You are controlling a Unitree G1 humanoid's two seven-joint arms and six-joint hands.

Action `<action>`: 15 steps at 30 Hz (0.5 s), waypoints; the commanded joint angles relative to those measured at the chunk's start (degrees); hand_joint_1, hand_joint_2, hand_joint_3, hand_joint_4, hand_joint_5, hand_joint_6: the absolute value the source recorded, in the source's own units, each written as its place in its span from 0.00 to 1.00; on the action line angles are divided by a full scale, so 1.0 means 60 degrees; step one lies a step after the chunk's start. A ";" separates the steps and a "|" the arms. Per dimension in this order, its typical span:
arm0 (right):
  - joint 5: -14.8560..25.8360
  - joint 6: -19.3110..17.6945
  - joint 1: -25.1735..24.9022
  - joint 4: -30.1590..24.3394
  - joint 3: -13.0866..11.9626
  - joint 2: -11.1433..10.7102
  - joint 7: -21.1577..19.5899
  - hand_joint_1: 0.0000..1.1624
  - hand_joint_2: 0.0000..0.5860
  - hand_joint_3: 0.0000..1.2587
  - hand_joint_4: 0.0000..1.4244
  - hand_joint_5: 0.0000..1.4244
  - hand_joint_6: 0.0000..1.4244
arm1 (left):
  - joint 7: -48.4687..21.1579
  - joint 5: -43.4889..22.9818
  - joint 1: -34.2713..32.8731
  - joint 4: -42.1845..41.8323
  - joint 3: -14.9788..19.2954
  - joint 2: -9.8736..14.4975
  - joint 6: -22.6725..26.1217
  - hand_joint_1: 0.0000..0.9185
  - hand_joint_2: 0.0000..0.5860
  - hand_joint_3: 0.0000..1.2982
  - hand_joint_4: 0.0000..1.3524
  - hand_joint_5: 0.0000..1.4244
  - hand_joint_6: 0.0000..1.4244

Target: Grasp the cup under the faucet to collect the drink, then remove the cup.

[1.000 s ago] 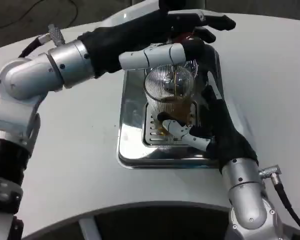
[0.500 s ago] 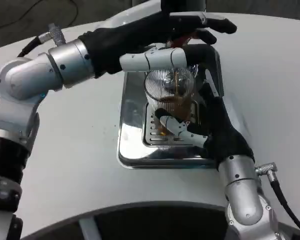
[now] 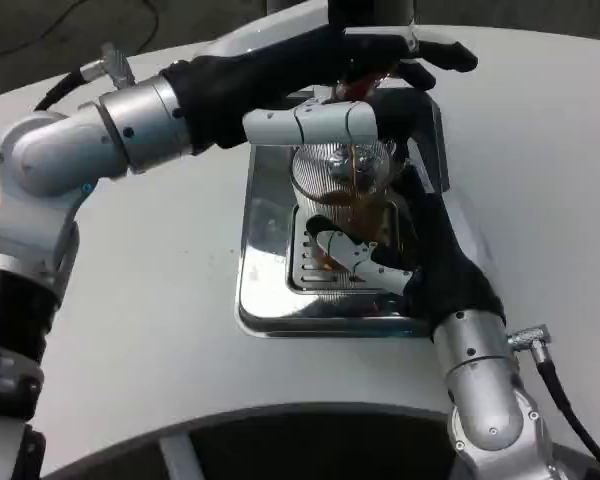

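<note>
A clear ribbed cup (image 3: 338, 185) stands on the grille of a shiny metal drip tray (image 3: 265, 290), holding brown drink in its lower part. A thin brown stream (image 3: 357, 165) falls into it from the faucet (image 3: 365, 78) above. My right hand (image 3: 400, 260) wraps around the cup from the right and front, its fingers against the cup's lower wall. My left hand (image 3: 330, 80) reaches in from the left and rests on the faucet, fingers stretched over the top and one finger lying across just above the cup's rim.
The dispenser's dark body (image 3: 370, 12) rises at the top edge behind the faucet. White table (image 3: 160, 310) spreads to the left and front of the tray, with its curved front edge near the bottom. A cable (image 3: 570, 400) trails from my right wrist.
The brown drink has risen slightly in the cup. Both hands keep their places on the cup and the faucet; the whole picture has shifted a little.
</note>
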 commanded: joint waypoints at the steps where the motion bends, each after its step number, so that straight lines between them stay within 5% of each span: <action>1: 0.0130 -0.0124 -0.0034 -0.0098 0.0106 0.0134 0.0046 0.62 0.38 0.00 0.00 0.07 0.00 | -0.0294 0.0258 0.0102 0.0160 -0.0254 0.0058 -0.0061 0.00 0.24 0.17 0.10 0.14 0.09; 15: 0.0438 -0.0275 -0.0202 -0.0084 0.0027 0.0135 0.0043 0.61 0.39 0.00 0.00 0.08 0.00 | -0.0296 0.0245 0.0054 0.0310 -0.0292 0.0000 -0.0081 0.00 0.25 0.18 0.11 0.14 0.09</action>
